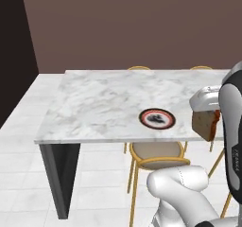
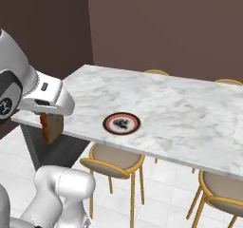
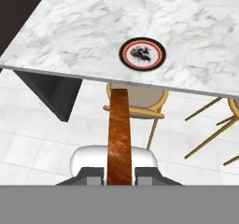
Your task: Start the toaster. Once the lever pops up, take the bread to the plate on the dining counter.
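One slice of bread [image 3: 120, 134] pinched in gripper [image 3: 119, 171]; carry forward over counter [image 1: 94, 103], centre above plate [image 1: 157, 118], lower gently, then release.

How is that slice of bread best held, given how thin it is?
Across its flat faces, near the top edge, coming from above, as the gripper holds it now. The bread hangs upright and thin; its broad faces suit the two fingers, and its lower part stays free to meet the plate.

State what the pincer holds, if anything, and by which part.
The pincer holds the bread by one edge, flat faces between its fingers; the slice hangs short of the plate.
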